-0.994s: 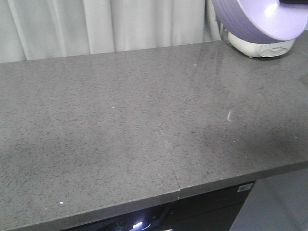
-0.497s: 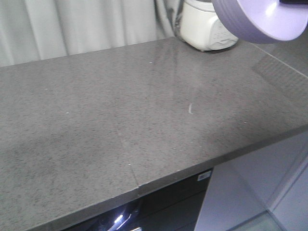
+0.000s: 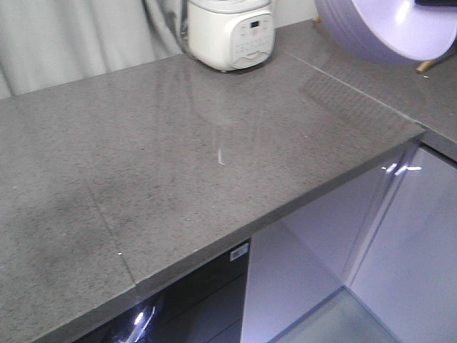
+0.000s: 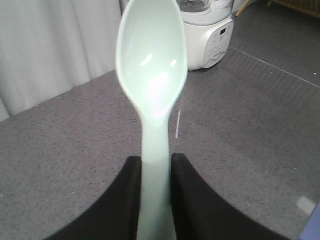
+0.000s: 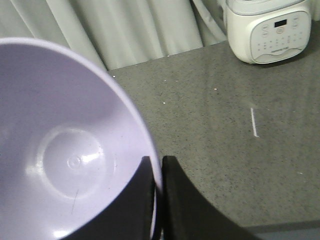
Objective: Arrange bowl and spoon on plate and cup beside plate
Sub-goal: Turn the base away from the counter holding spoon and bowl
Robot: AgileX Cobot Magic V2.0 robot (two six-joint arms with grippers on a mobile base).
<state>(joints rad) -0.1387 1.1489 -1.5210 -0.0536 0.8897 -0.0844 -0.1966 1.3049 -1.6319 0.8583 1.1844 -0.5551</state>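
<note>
two grips: left fingers [image 4: 122,200] pinch spoon [image 4: 152,65], right fingers [image 5: 185,210] pinch bowl [image 5: 65,150].

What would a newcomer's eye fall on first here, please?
The mint-green spoon, clamped by its handle in the left pincer, fills the left wrist view. The right pincer grips the rim of the lavender bowl above a grey countertop with a white cooker at the back.

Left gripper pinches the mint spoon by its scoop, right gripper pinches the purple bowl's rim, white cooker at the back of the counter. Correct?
Not quite: the left gripper pinches the spoon by its handle, scoop free, as the left wrist view shows. The right gripper on the bowl's rim and the cooker on the counter are right.
</note>
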